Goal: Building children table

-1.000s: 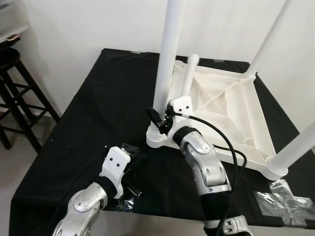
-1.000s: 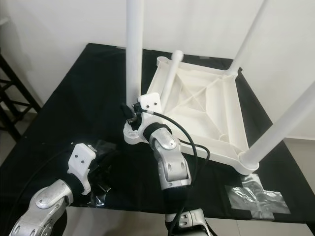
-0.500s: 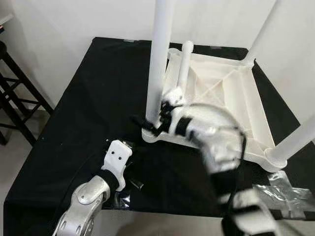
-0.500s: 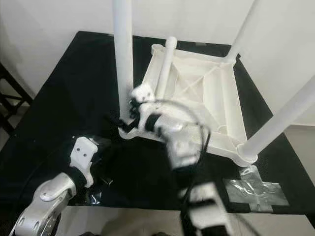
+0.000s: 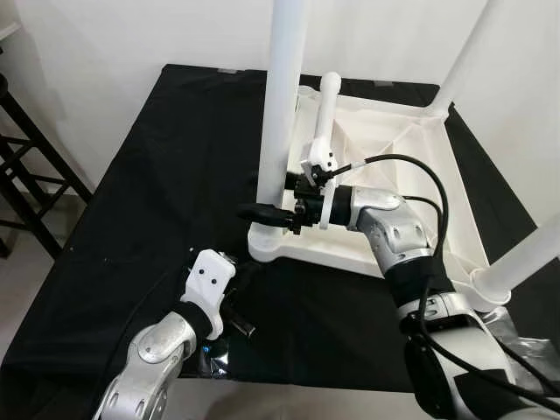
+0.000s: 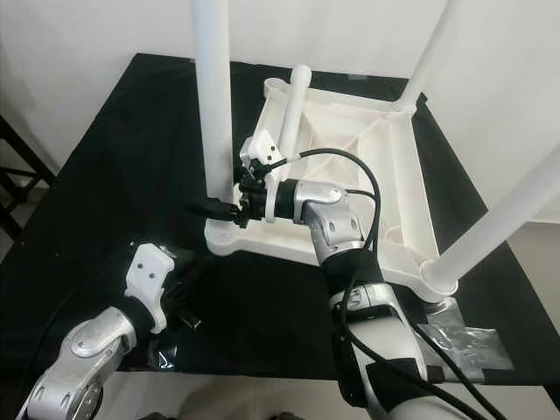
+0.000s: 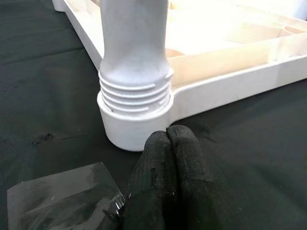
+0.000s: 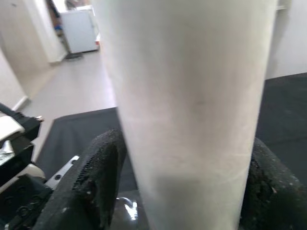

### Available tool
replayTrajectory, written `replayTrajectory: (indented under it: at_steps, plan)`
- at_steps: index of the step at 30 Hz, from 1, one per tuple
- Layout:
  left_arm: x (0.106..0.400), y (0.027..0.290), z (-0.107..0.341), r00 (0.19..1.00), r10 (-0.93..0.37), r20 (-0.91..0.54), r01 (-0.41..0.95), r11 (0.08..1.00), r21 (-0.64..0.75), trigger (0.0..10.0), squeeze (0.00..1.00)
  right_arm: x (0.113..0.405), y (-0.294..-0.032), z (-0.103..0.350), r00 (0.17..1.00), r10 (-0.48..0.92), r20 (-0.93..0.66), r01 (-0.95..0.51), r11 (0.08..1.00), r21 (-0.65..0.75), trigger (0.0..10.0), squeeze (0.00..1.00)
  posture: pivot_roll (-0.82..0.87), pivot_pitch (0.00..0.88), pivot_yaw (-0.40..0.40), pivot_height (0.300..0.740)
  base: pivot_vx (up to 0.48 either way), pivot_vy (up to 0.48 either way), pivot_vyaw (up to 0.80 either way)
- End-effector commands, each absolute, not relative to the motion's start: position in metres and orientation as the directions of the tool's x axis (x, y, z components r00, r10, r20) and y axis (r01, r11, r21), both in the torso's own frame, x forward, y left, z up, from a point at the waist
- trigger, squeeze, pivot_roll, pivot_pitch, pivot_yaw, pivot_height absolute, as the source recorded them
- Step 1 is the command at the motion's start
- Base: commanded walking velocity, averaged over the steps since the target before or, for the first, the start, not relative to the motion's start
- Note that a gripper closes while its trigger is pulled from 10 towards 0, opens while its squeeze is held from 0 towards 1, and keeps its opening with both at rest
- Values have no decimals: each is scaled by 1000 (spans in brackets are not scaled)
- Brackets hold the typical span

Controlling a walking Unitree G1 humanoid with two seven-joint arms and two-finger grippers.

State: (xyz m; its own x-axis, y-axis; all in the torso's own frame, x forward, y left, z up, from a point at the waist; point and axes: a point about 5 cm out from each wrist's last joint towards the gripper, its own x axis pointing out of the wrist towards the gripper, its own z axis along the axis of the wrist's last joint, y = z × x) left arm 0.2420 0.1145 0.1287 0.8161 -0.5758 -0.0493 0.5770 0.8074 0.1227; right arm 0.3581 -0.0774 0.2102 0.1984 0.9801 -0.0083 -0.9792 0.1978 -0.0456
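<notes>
Upturned white table top lies on the black-clothed counter, near-corner leg standing upright in its socket. Right pincer straddles that leg low down, fingers spread on either side. Left pincer pressed closed, empty, just before the socket, beside a plastic wrapper.

A white plastic table top is laid upside down on black cloth. Three white legs are stood upright in its corner sockets; the near-left leg shows screw threads at its base. A fourth leg is laid slanted across the underside.
</notes>
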Motion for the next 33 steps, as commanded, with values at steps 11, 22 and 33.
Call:
replayTrajectory:
  at_steps: [11, 22, 33]
  plan:
    - [238, 116, 124, 810, -582, -70, 586, 801, 123, 10000, 0, 361, -99, 196, 467, 884, 30, -883, 468, -30, 0, 0, 57, 103, -62, 740, 0, 0, 0]
    - [240, 121, 122, 809, -582, -82, 587, 798, 134, 10000, 0, 319, -62, 150, 851, 521, -71, -522, 853, -2, 0, 0, 59, 87, -42, 740, 0, 0, 0]
    - [242, 124, 123, 814, -574, -86, 580, 802, 144, 10000, 0, 321, -51, 159, 823, 561, -89, -563, 826, 6, 10000, 1000, 61, 93, -24, 740, 0, 0, 0]
